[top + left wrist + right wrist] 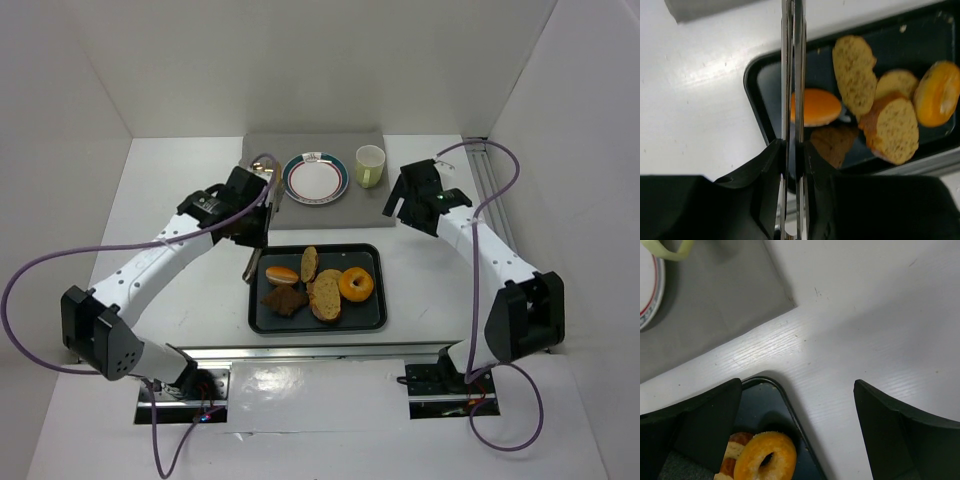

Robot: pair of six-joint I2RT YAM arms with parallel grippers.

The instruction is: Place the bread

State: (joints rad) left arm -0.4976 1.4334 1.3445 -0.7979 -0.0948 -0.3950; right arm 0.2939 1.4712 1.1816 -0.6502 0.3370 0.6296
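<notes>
Holding a pair of metal tongs point(249, 266), your left end effector point(252, 232) is clamped narrow around them, just off the far-left corner of the black tray point(366, 323). In the left wrist view the two thin blades sit pressed almost together, with nothing between them.

The bread is all in the tray, at the near middle of the worktop point(170, 190). A round orange bun point(282, 274) lies at the far left. A seeded slice point(309, 263) is just to its right, a dark brown piece point(285, 299) is near-left, a larger slice point(325, 295) is in the middle, and a ringed bagel point(356, 285) is at the right. The bun is closest to the tongs. The wrist view shows the blades crossing the tray's left rim and lining up with the bun's left edge; you cannot tell from these views whether they touch it.

This looks like the approach to a pickup, with no bread gripped yet. Next, you will likely need to let the blades spread, bring them either side of one piece, and squeeze. The likely target is the empty white plate point(315, 178), which waits on the grey mat point(265, 150) beyond the tray, beside a pale green cup point(370, 166).

Your right end effector point(403, 205) hangs wide apart and holding nothing, above bare worktop past the tray's far-right corner, near the bagel.
</notes>
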